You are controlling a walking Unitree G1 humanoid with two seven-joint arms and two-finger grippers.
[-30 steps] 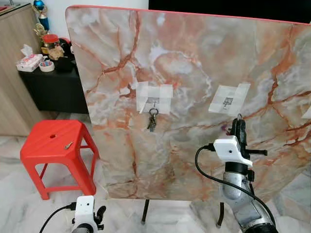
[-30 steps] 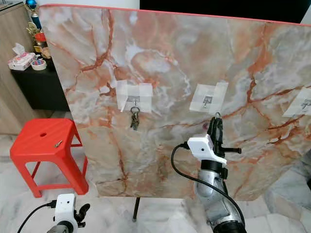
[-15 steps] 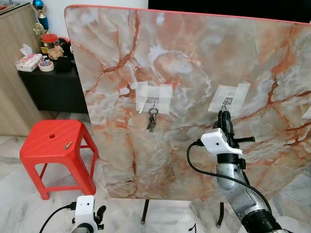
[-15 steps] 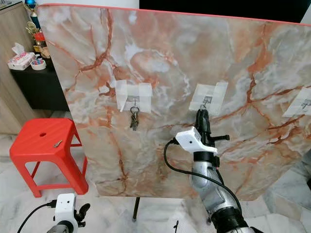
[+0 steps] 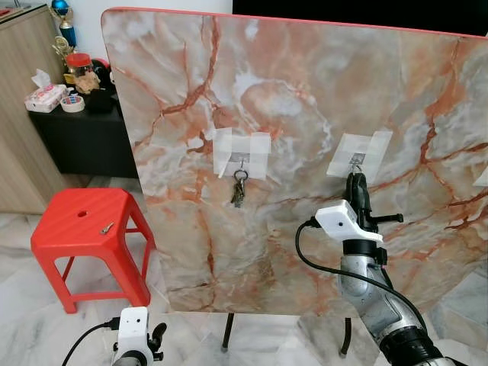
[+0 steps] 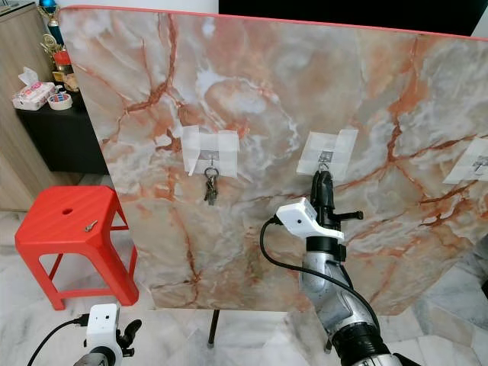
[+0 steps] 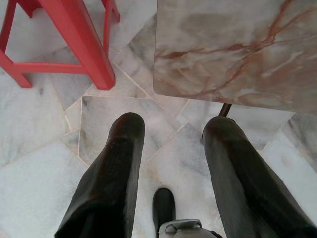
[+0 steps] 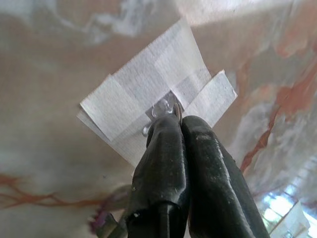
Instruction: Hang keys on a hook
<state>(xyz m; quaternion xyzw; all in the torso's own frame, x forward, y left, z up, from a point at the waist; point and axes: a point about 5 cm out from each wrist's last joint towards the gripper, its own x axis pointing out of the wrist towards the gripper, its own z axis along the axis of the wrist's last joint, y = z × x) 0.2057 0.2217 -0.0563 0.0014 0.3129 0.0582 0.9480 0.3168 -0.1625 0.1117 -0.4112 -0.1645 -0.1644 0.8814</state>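
Left gripper (image 7: pixel 168 148) hangs low over marble floor (image 7: pixel 34 124), fingers spread apart, nothing between them; wrist view takes in a red stool leg (image 7: pixel 79 44) and the board's lower corner.

Right gripper (image 8: pixel 181 124) raised to the marble-patterned board (image 5: pixel 305 114), fingers pressed together on a thin metal key ring (image 8: pixel 177 113), tips right at the taped middle hook (image 8: pixel 161 106). Wrist view shows the ring touching the hook; whether it is seated cannot be told. Eye views show fingertips just under the tape patch (image 5: pixel 358 156).

Another key bunch (image 5: pixel 239 191) hangs from left hook (image 5: pixel 241 162). Red stool (image 5: pixel 84 229) left of board, small key on its seat. No legible writing.
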